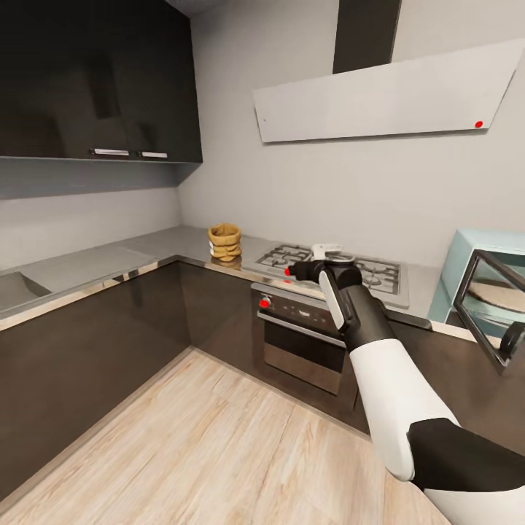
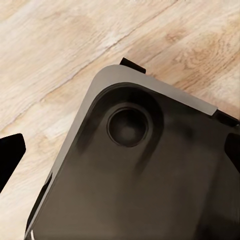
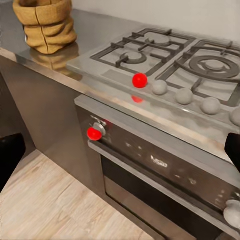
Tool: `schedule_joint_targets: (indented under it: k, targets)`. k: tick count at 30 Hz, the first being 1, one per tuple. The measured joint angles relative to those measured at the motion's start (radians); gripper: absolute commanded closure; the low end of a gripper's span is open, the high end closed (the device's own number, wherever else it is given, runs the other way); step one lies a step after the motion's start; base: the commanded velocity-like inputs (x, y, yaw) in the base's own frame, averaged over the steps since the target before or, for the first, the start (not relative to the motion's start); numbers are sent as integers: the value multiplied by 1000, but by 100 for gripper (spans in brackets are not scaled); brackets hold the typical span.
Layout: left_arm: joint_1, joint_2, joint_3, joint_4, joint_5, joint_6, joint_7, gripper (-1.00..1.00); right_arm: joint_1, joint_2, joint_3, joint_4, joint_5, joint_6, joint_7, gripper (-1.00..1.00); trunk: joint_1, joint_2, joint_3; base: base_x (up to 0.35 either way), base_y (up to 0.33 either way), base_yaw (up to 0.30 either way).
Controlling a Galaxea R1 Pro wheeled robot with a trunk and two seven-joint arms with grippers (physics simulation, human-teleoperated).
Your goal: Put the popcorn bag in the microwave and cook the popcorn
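Note:
The tan crumpled popcorn bag [image 1: 224, 242] [image 3: 46, 24] stands upright on the grey countertop [image 1: 146, 251], just left of the gas hob. My right gripper [image 1: 326, 253] [image 3: 120, 155] hovers open and empty over the hob's front edge, well to the right of the bag. At the right edge is the mint-blue microwave [image 1: 477, 244], its dark glass door [image 1: 487, 310] swung open. My left gripper [image 2: 120, 152] is open and empty, pointing down at the wood floor and my dark base [image 2: 140, 180].
The gas hob [image 1: 335, 266] has black grates and a row of knobs. Below it sits the built-in oven [image 1: 302, 339]. A white slanted hood [image 1: 386, 98] hangs above. Dark wall cabinets [image 1: 95, 80] and a sink [image 1: 14, 288] are at left. Pale wood floor [image 1: 204, 445] lies before the cabinets.

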Motion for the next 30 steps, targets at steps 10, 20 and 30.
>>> schedule_joint_targets:
  k: [10, 20, 30]
  targets:
    - [0, 3, -3, 0, -3, 7, -2, -100, 0, 0, 2, -4, -1, 19, 9, -100, -1, 0, 0, 269, 135, 0]
    - [0, 5, -3, 0, -3, 11, -5, -100, 0, 0, 0, 1, 12, 14, 1, -100, -1, 0, 0, 310, 184, 0]
    - [0, 6, -4, 0, -8, 13, -1, -100, 0, 0, 2, -1, 14, 17, 0, -100, -1, 0, 0, 315, 145, 0]
